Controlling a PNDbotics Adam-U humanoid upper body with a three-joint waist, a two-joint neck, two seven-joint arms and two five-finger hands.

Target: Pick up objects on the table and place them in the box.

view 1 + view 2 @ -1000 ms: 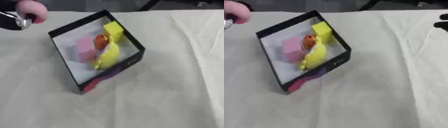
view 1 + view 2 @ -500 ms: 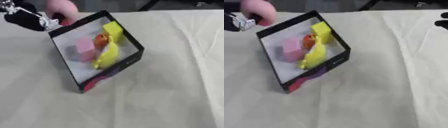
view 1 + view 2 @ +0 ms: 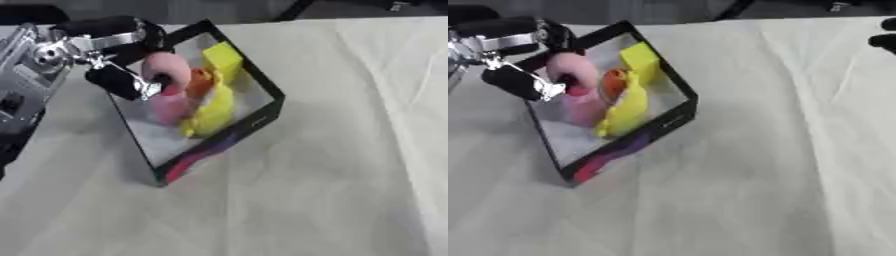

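A black box (image 3: 262, 116) with a white floor sits left of centre on the cloth. Inside lie a yellow block (image 3: 222, 58), a yellow banana-like piece (image 3: 213, 109), an orange piece (image 3: 200, 82) and a pink block (image 3: 168, 107). My left hand (image 3: 112, 55) hovers over the box's left part, its fingers curled round a pink rounded object (image 3: 164, 72) held above the pink block. Only dark fingertips of my right hand (image 3: 883, 39) show at the far right edge.
A beige wrinkled cloth (image 3: 350, 165) covers the table, with wide bare room right of and in front of the box. A dark strip runs along the far table edge.
My left hand has come in from the upper left with the pink rounded object and now holds it over the box interior. The right hand has stayed put.
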